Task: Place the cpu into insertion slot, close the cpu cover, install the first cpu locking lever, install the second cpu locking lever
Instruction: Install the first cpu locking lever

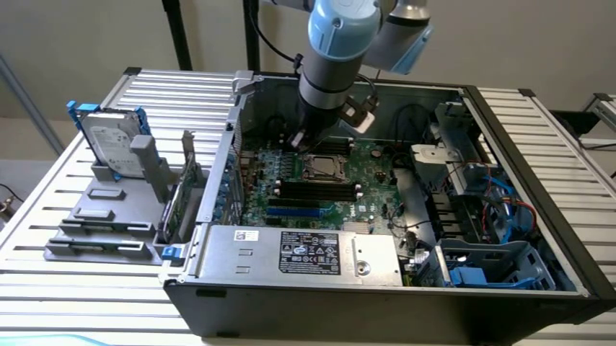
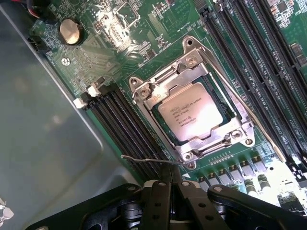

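Note:
The cpu (image 2: 190, 111), pale silvery with printed text, lies in the insertion slot (image 2: 217, 97) on the green board. The silvery cpu cover (image 2: 192, 72) lies flat over it, and the chip shows through its window. One thin locking lever (image 2: 240, 103) runs along one side of the socket. A second wire lever (image 2: 148, 159) sticks out sideways from the socket's near corner, just in front of my fingertips. My gripper (image 2: 171, 184) is shut, its black fingers together, with nothing seen between them. In the exterior view the gripper (image 1: 300, 140) hangs just above the socket (image 1: 322, 167), inside the open case.
Long black memory slots (image 2: 122, 122) flank the socket on both sides. A round coin battery (image 2: 70, 31) sits on the board. The case wall (image 1: 236, 130) stands on the exterior view's left, the power supply (image 1: 298, 252) in front, and cables and drive bays (image 1: 481, 209) on the right.

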